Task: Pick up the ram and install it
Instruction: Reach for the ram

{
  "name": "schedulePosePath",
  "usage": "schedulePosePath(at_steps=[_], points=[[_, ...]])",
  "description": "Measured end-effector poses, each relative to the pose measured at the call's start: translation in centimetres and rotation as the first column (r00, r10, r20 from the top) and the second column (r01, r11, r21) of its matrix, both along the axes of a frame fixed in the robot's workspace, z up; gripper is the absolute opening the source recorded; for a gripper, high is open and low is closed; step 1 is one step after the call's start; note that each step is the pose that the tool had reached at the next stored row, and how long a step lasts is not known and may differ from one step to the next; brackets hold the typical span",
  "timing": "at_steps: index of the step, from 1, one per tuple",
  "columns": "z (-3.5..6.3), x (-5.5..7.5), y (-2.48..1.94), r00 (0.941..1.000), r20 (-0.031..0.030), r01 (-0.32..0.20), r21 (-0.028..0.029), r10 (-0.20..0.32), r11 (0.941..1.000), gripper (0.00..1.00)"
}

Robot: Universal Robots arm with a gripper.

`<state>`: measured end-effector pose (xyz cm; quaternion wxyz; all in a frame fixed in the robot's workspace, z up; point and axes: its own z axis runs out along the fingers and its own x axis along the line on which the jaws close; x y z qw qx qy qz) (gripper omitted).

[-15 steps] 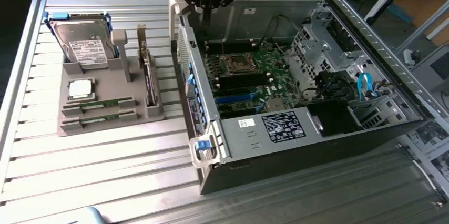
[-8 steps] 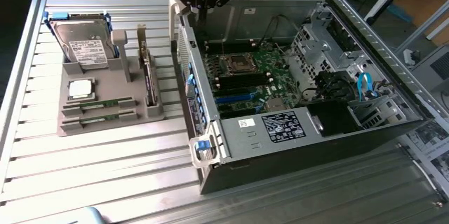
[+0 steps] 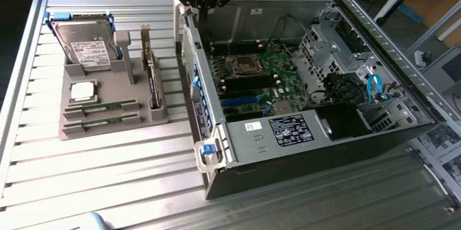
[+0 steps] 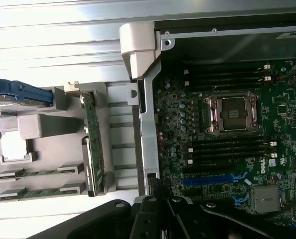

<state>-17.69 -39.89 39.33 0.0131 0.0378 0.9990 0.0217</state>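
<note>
— Looking for the ram [image 3: 101,107]: where does it lie against the gripper [image 3: 204,4]?
— Well apart. It stands on its long edge in a slot of the grey holder [image 3: 108,133], toward the exterior view's left. The gripper hangs over the left wall of the open computer case [image 3: 238,139].
— Fingers?
— Clenched together.
— Materials?
— The ram is a thin, narrow green board. A second ram stick [image 3: 101,123] lies parallel, just beside it. The holder is matte and blocky, and the table [image 3: 108,176] is ribbed, shiny metal.
</note>
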Motion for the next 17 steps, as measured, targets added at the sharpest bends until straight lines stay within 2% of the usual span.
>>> schedulePosePath(at_steps=[17], points=[[-0.01,-1.5,0.03,1.0,0.0001,0.0,0.0001,0.0,1.0,0.11]])
